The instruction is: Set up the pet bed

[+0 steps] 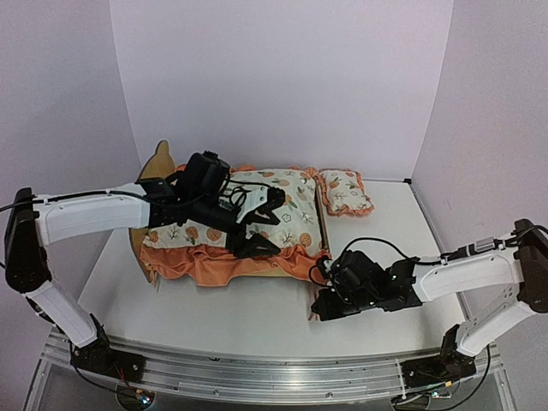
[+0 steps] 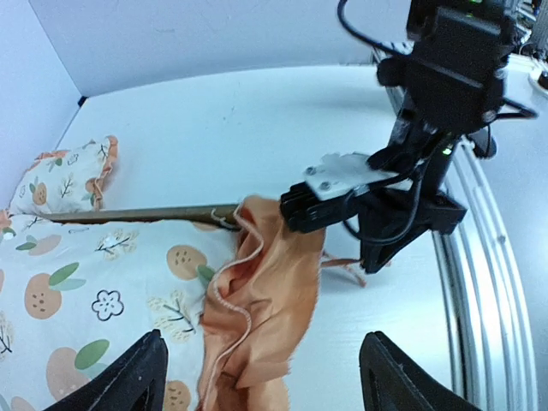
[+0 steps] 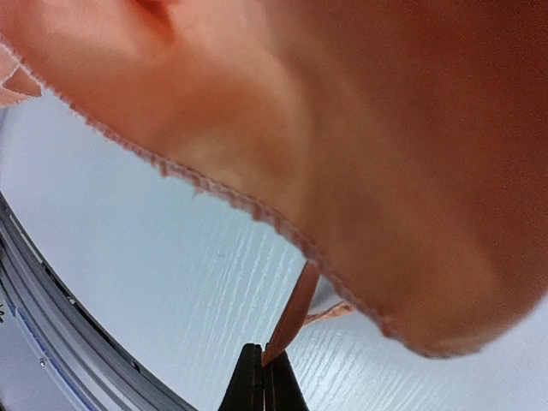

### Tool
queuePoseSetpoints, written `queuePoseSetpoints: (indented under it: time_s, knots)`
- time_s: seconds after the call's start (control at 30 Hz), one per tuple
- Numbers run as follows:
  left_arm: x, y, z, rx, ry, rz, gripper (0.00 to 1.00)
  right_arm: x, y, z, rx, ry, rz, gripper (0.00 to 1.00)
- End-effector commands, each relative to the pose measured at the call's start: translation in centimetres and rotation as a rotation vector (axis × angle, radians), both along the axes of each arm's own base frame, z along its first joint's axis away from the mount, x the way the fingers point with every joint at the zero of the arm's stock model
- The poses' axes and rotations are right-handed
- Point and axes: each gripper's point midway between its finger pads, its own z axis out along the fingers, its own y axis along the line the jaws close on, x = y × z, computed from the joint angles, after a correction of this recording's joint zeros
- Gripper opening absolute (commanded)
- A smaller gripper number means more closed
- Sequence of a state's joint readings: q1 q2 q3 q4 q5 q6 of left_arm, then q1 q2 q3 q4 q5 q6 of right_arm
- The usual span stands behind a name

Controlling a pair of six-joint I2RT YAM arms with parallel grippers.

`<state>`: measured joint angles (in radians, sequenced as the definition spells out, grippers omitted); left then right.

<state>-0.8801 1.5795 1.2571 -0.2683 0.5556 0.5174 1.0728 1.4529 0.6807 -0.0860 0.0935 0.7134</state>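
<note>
The pet bed [image 1: 157, 163] is a light plywood frame at the left-centre of the table, and its bear-ear headboard shows at the far left. A fruit-print mattress cushion [image 1: 291, 218] with an orange ruffle [image 2: 265, 282] covers the frame. My left gripper [image 1: 267, 224] hovers over the cushion's front right corner, open, with the ruffle below its spread fingers [image 2: 128, 381] and nothing between them. My right gripper [image 3: 263, 368] sits low on the table by that corner, shut on a thin orange tie strap [image 3: 291, 317] hanging from the ruffle. The bed's fabric base is hidden.
A small matching fruit-print pillow [image 1: 345, 190] lies on the table beyond the bed's wooden footboard [image 2: 145, 214]. White walls close in the back and sides. A metal rail [image 1: 274, 377] runs along the near edge under the arm bases.
</note>
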Motion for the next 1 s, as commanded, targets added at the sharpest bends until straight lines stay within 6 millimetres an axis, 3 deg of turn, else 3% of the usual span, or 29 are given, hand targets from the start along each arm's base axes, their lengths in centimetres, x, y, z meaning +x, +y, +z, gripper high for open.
queuePoseSetpoints:
  time_s: [0.0,0.07,0.13,0.57,0.63,0.77,0.97]
  knots:
    - [-5.1,-0.7,-2.5,-0.05,0.16,-0.017,0.71,-1.3,0.0,1.2,0.053,0.131,0.006,0.0]
    - [-6.9,-1.2,-5.8,-0.015,0.212,-0.007,0.66,-1.1,0.1,1.3,0.07,0.165,0.005,0.0]
    - [-7.5,-2.5,-8.3,0.015,0.224,0.025,0.64,-1.0,0.0,1.1,0.077,0.2,0.005,0.0]
    - [-7.1,-10.7,-18.6,0.134,0.077,0.24,0.68,-1.1,-0.7,0.6,0.102,0.294,0.043,0.0]
    - [-6.5,-11.1,-19.4,0.145,0.044,0.284,0.66,-0.8,-0.9,0.7,0.105,0.287,0.039,0.0]
    - [-5.7,-11.5,-21.1,0.202,0.047,0.334,0.49,-0.4,-1.0,1.0,0.12,0.287,0.054,0.0]
    - [-5.8,-9.7,-24.2,0.333,0.069,0.367,0.28,-0.2,-2.2,1.0,0.132,0.293,0.018,0.0]
